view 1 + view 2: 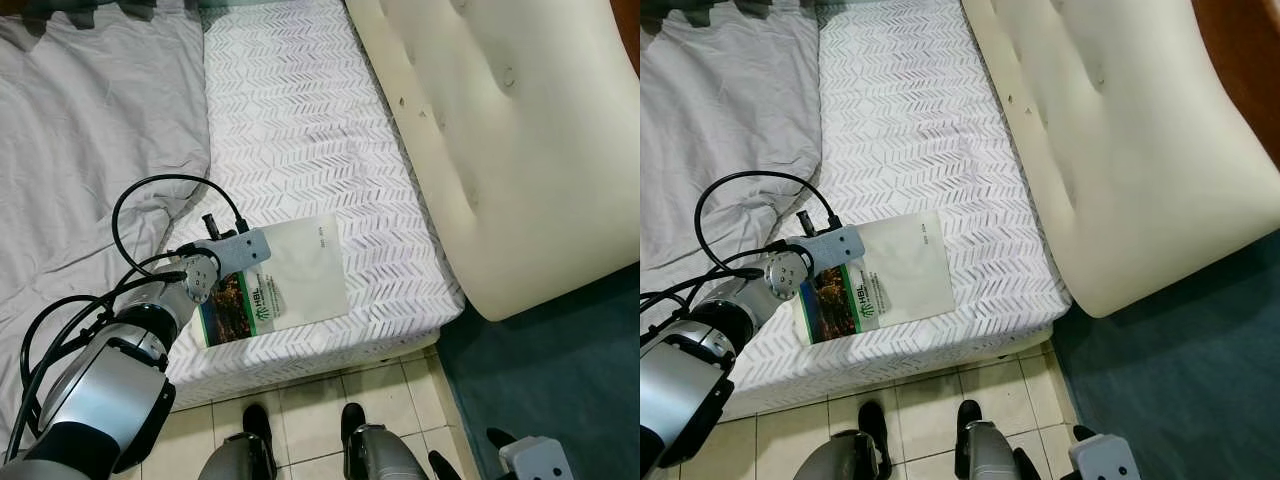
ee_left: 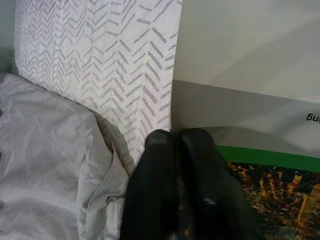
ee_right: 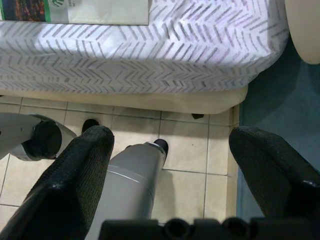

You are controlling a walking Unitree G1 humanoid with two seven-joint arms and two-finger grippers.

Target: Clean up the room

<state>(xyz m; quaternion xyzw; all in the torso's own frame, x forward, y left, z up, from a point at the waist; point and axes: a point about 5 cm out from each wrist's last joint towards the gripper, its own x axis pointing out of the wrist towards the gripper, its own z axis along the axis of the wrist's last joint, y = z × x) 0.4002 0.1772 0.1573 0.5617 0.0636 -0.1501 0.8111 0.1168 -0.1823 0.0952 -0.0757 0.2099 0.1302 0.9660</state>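
Nearest me, my right pincer [image 3: 170, 165] hangs low over the tiled floor [image 3: 190, 145] by the bed's foot, its fingers spread wide apart. My left pincer [image 2: 181, 165] has its fingers pressed together, tips gripping the edge of the booklet [image 1: 290, 275]. The booklet lies flat on the chevron-patterned sheet [image 1: 290, 120] near the mattress edge. A rumpled grey blanket [image 1: 90, 130] lies on the left, with a cream padded headboard [image 1: 510, 130] on the right.

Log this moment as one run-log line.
left gripper: shut on booklet edge | right gripper: open, idle | booklet: flat on bed
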